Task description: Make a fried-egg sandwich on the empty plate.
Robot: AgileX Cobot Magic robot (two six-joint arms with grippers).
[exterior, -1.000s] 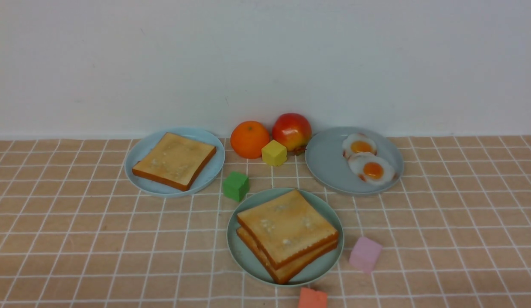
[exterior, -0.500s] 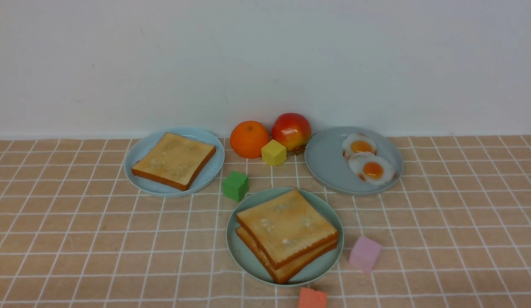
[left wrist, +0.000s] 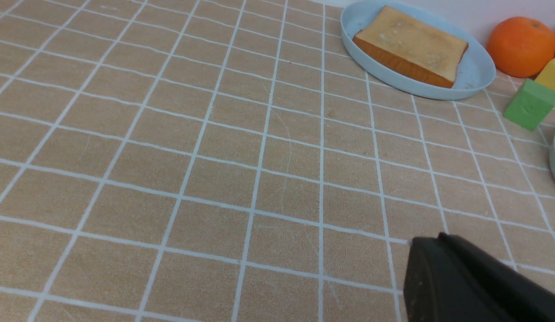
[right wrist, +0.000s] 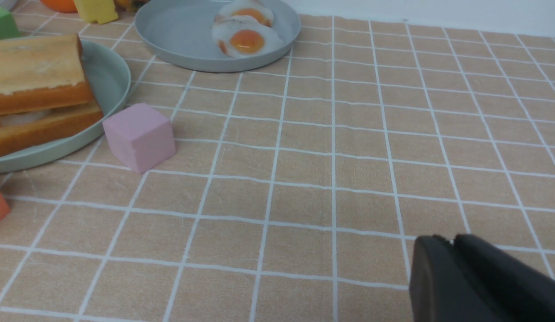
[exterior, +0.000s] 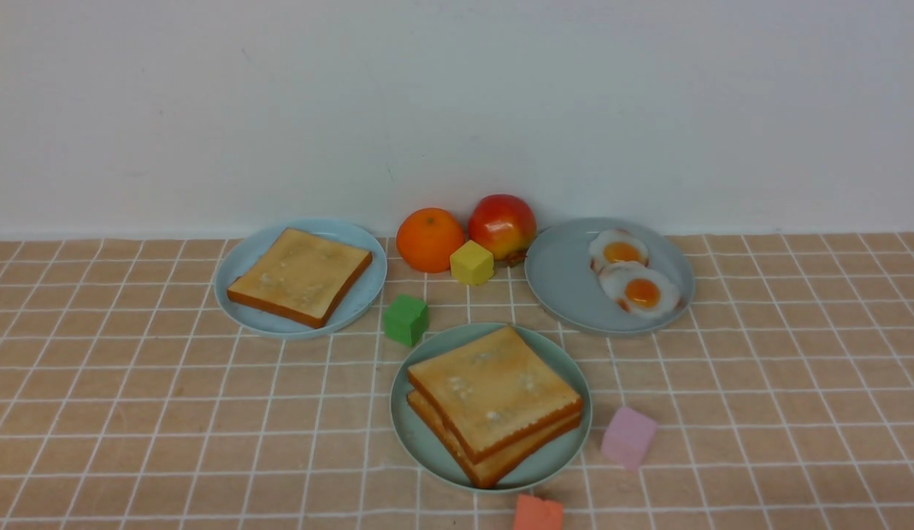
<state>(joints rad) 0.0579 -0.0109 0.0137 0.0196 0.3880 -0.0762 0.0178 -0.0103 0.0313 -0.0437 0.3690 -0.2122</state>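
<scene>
Golden toast slices [exterior: 493,390] stacked on teal-green plate [exterior: 412,442]

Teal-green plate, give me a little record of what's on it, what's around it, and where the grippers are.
plate: teal-green plate
on it: two stacked toast slices
between slices: white of a fried egg
beside it: green block, pink block, orange-red block
left gripper: shut, away from the plate
right gripper: away from the plate, holding nothing visible
sandwich: looks assembled
</scene>
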